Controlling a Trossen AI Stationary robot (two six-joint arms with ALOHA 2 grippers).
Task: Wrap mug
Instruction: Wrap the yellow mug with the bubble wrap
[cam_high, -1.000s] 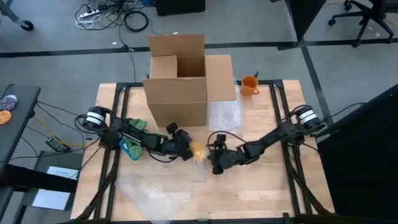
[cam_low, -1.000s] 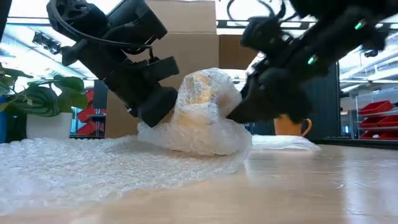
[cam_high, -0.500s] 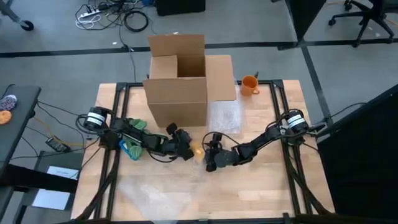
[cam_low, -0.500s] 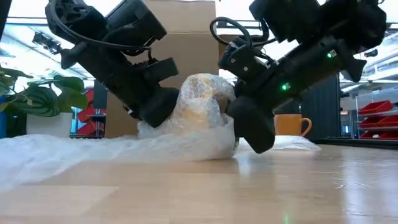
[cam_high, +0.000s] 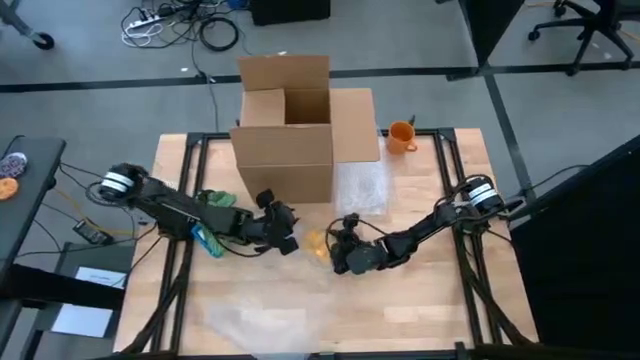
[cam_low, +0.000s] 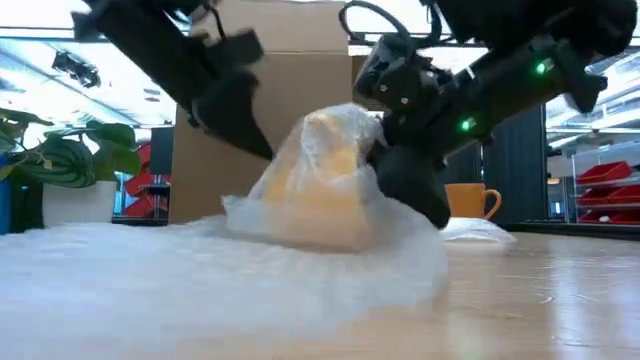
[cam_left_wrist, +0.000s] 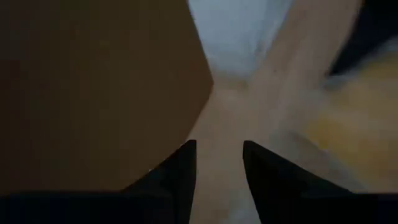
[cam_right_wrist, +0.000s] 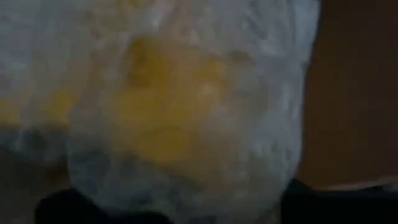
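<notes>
Mug (cam_low: 318, 165), yellow and swathed in bubble wrap (cam_low: 300, 255), sits near the middle of the table (cam_high: 430, 300), at about 6 o'clock from the box (cam_high: 288, 130); in the high view it shows only as a small yellow patch (cam_high: 316, 243) between the two grippers.

By size, the table comes first: pale wood, with dark frame rails down both sides. The box, brown cardboard with its flaps up, stands at the table's 12 o'clock side. The bubble wrap spreads from the mug toward 6 o'clock as a clear sheet (cam_high: 262, 318), and in the low view it rises in a peak over the mug. A second clear sheet (cam_high: 362, 186) lies just beside the box, at its 4 o'clock.

The left arm (cam_high: 170, 207) reaches in from 9 o'clock. Its gripper (cam_high: 281, 232) hangs just at 9 o'clock of the mug, fingers (cam_left_wrist: 180, 174) a little apart with bare table between them, clamped on nothing. The right arm (cam_high: 440, 215) reaches in from 3 o'clock. Its gripper (cam_high: 342, 255) is pressed against the wrapped mug at about 4 o'clock; the wrap fills its wrist view (cam_right_wrist: 180, 106), and whether its fingers are apart or together cannot be told.

A spare orange mug (cam_high: 401, 135) stands at the table's 1 o'clock edge, well apart.
</notes>
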